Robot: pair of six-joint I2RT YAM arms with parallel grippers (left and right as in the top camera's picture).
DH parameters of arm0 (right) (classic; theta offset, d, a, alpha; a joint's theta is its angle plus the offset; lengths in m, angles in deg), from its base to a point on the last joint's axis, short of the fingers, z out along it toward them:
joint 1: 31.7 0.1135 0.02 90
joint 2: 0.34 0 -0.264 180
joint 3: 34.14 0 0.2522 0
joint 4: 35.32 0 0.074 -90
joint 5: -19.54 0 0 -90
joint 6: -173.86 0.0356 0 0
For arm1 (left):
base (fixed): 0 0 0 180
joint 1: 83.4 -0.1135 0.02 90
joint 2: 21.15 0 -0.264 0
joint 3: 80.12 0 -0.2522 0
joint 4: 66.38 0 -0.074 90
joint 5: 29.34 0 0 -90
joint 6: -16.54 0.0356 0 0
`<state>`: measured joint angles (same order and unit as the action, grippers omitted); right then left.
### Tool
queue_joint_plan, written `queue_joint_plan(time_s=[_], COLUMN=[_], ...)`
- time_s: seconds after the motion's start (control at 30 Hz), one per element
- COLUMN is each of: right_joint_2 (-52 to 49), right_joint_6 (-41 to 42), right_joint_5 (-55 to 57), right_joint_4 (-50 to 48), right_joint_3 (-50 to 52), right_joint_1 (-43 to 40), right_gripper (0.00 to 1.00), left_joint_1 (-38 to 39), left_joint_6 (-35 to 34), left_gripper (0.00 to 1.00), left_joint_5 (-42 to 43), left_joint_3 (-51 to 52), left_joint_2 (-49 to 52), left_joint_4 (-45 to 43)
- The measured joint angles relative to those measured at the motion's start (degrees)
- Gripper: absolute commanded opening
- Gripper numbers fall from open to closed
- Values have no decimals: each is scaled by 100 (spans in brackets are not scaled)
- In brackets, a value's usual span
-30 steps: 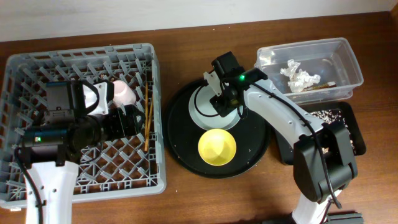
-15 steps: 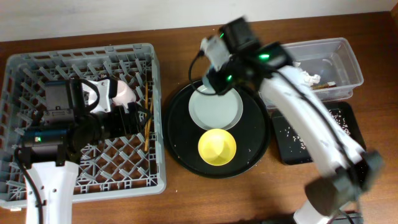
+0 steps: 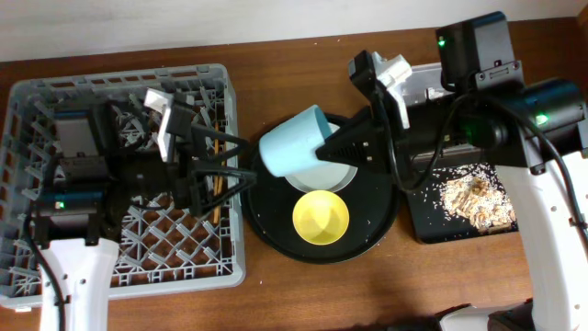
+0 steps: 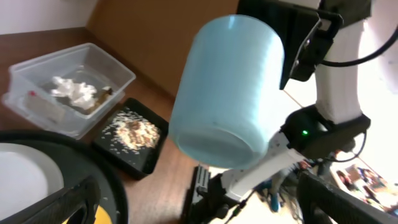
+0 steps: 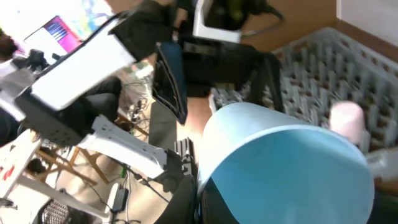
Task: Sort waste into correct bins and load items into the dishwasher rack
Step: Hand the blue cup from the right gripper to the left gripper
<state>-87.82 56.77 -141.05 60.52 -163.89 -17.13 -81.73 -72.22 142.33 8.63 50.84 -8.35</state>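
Observation:
My right gripper (image 3: 323, 152) is shut on the rim of the small blue cup (image 3: 292, 147) and holds it on its side above the round black tray. The cup takes up the lower right of the right wrist view (image 5: 286, 168), with a finger on its rim (image 5: 202, 199). My left gripper (image 3: 246, 164) is open and empty, reaching from the grey dishwasher rack (image 3: 55, 276) toward the cup, which shows near the middle of the left wrist view (image 4: 227, 87). The yellow bowl (image 3: 321, 218) and pale plate (image 3: 338, 177) lie on the round tray. The pink cup (image 5: 346, 118) stands in the rack.
The round black tray (image 3: 266, 216) sits between the rack and the bins. The clear tub (image 4: 102, 62) holds white tissue (image 4: 71, 90). The flat black tray (image 3: 432, 225) holds beige food scraps (image 3: 470, 195). My right arm covers most of the tub from overhead.
My right arm has risen from the plate on the round tray, now holding the blue cup. My left gripper has left the pink cup, lifted and opened toward the blue cup.

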Motion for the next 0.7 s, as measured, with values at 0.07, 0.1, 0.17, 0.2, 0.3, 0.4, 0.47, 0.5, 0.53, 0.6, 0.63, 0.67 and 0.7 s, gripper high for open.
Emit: queue_joint_plan(time_s=[0.07, 0.1, 0.17, 0.2, 0.3, 0.4, 0.47, 0.5, 0.53, 0.6, 0.63, 0.67, 0.7], right_joint_2=[0, -11, -59, -98, -197, -225, -225, -225, -225, -225, -225, -225, -225], right_joint_6=[-149, -179, -205, -214, -251, -328, -339, -339, -339, -358, -361, -369, -363], right_joint_5=[-125, -149, -149, -125, -83, -90, -107, -111, -133, -153, -142, -131, -131], right_joint_4=[-79, -131, -181, -192, -201, -271, -334, -345, -350, -372, -402, -428, -494], right_joint_3=[0, 0, 2, 2, 4, 7, 4, 4, 4, 4, 4, 4, 4], right_joint_1=[205, 310, 492, 564, 627, 634, 654, 654, 654, 654, 654, 654, 654], right_gripper=[4, 4, 4, 4, 4, 4, 4, 5, 8, 11, 13, 15, 19], left_joint_1=[164, 216, 310, 358, 411, 409, 400, 398, 400, 393, 396, 396, 393], left_joint_6=[57, 72, 83, 96, 109, 138, 138, 138, 136, 138, 138, 136, 138], left_gripper=[99, 98, 96, 94, 89, 80, 72, 67, 64, 58, 51, 49, 49], left_joint_5=[127, 155, 256, 348, 601, 645, 623, 614, 601, 553, 555, 573, 577], left_joint_3=[0, 0, 0, 0, 0, 0, 0, 0, 0, 0, 0, 0, 0], left_joint_2=[0, 0, 0, 0, 0, 0, 0, 0, 0, 0, 0, 0, 0], left_joint_4=[-48, -83, -133, -142, -179, -210, -210, -208, -203, -208, -205, -210, -205])
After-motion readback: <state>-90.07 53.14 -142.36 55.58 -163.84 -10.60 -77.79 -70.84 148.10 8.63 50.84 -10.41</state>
